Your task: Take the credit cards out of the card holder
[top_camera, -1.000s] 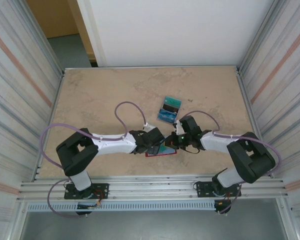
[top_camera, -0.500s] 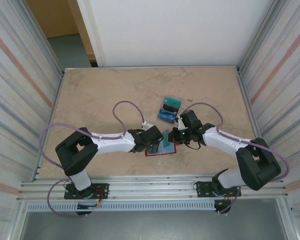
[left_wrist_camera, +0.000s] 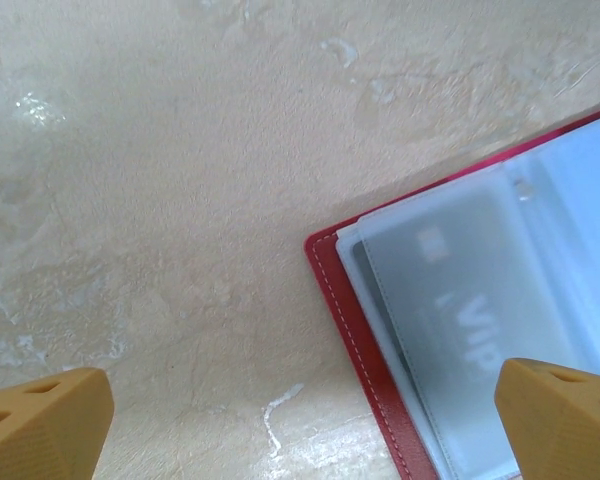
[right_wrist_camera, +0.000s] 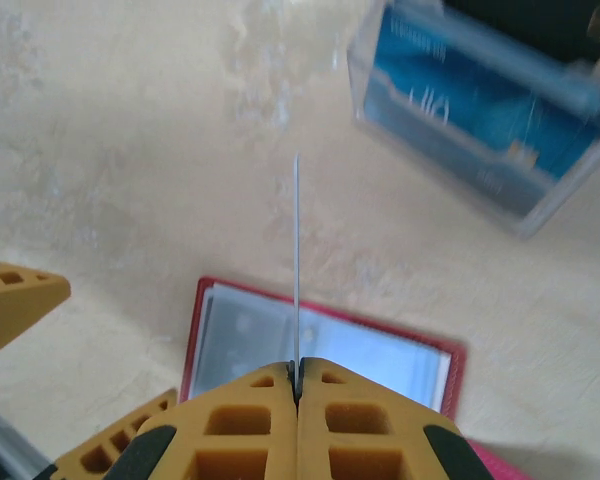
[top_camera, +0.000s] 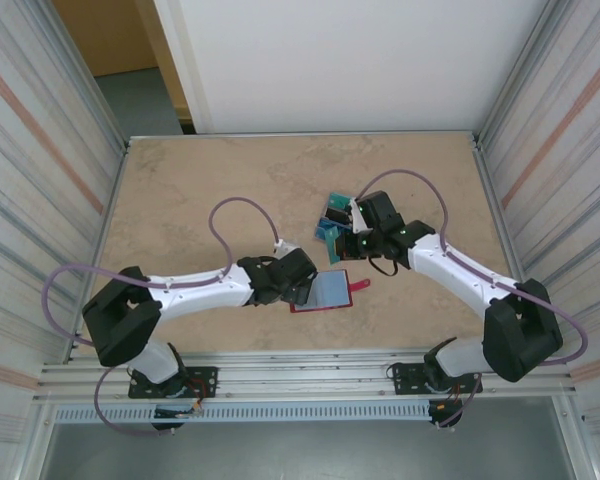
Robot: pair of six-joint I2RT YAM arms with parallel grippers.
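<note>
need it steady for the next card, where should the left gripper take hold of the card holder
Its red stitched left edge, approached from the left, where the open left gripper is. The card holder lies open and flat; that rim is probably the only part to press without covering the pocketed card.

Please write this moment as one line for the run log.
left claw: open at wallet corner | right claw: shut on card, clear of wallet | wallet: open, VIP card inside

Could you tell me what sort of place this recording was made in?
Probably a lab robot cell, not a home: a beige stone-patterned table walled by ribbed panels, and an aluminium rail at its near edge carrying the left arm and right arm.
</note>
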